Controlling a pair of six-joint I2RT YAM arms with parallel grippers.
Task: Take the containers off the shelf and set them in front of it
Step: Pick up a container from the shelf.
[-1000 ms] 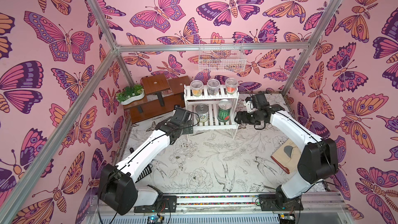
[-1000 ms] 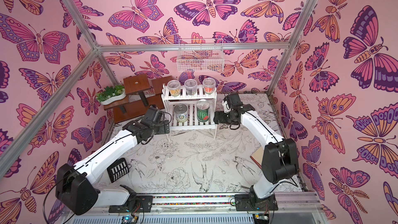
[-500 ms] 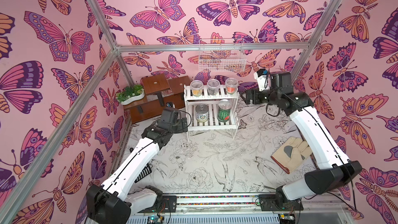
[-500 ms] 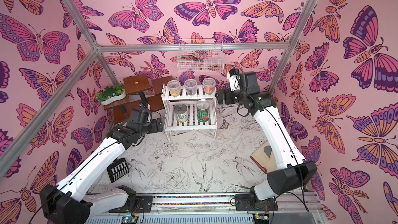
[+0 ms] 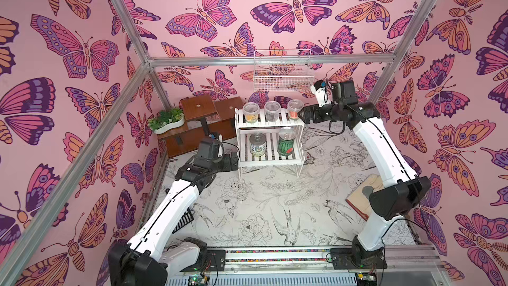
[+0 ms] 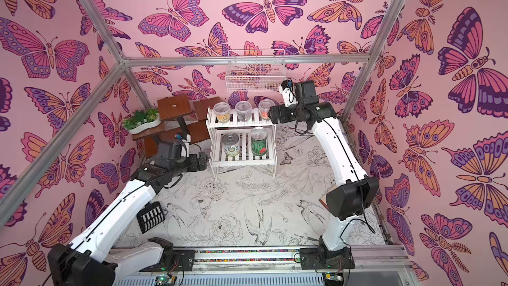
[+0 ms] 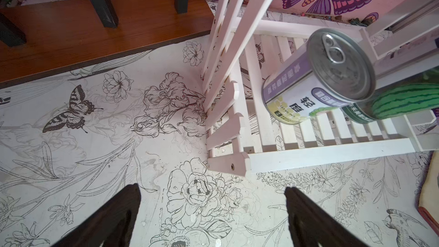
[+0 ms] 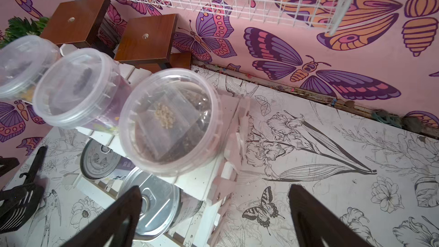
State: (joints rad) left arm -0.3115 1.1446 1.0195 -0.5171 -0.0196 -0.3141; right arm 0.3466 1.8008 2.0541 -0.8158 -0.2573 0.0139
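Observation:
The white shelf (image 5: 270,125) holds three clear cups on its upper tier: yellow (image 5: 251,112), dark (image 5: 271,111) and orange-red (image 5: 294,109). On the lower tier stand a white-green can (image 5: 257,144) and a watermelon can (image 5: 286,141). My right gripper (image 5: 302,114) hangs open just right of the orange-red cup (image 8: 171,122), apart from it. My left gripper (image 5: 235,158) is open and low at the lower tier's left end, with the white-green can (image 7: 316,77) ahead of it. Both grippers, left (image 7: 212,210) and right (image 8: 213,210), hold nothing.
A brown stepped stand (image 5: 203,122) with a white planter (image 5: 166,121) sits left of the shelf. A white wire basket (image 5: 283,71) hangs on the back wall above it. A tan glove (image 5: 362,196) lies at the right and a black slotted object (image 6: 151,217) at the left.
My right arm has risen from beside the lower tier to the upper tier, next to the orange-red cup. My left gripper has drawn back a little to the left.

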